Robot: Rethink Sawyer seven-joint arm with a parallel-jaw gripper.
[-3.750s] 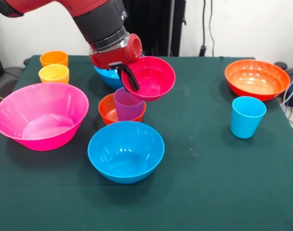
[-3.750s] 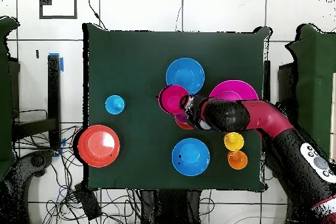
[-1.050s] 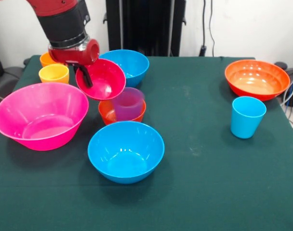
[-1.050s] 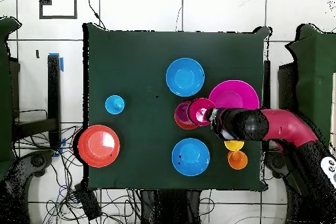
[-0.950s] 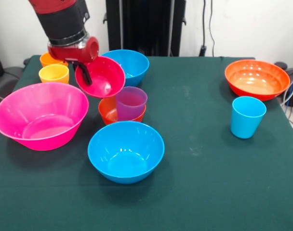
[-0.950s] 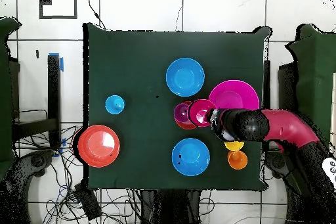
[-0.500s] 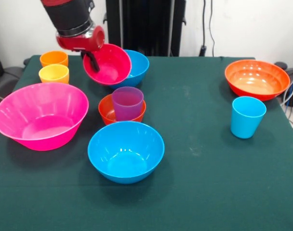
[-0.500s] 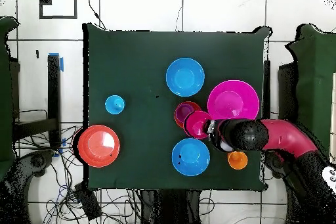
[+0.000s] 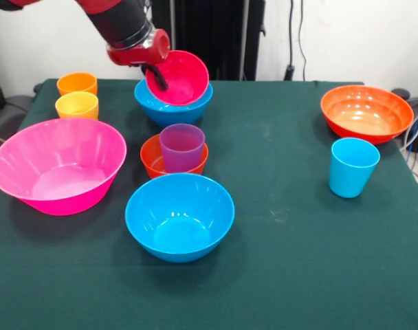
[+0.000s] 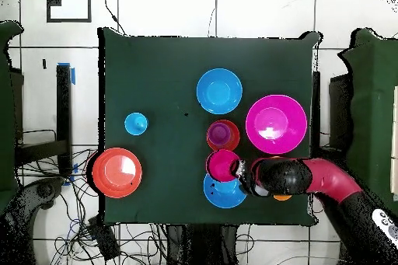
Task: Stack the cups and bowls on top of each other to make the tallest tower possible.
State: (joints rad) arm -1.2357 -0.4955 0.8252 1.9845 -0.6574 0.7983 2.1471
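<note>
Magenta-red bowl [image 9: 178,77] now over blue bowl [image 9: 169,106], tilted.

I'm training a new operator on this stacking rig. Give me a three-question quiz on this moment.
1. True or false: the gripper holds the magenta-red bowl by its rim.
2. The purple cup stands in which bowl? A) large pink B) small orange C) wide orange-red
3. Fill in: the held bowl hangs tilted over a ___ bowl.

Key: 1 true; 2 B, the small orange bowl; 3 blue.
</note>
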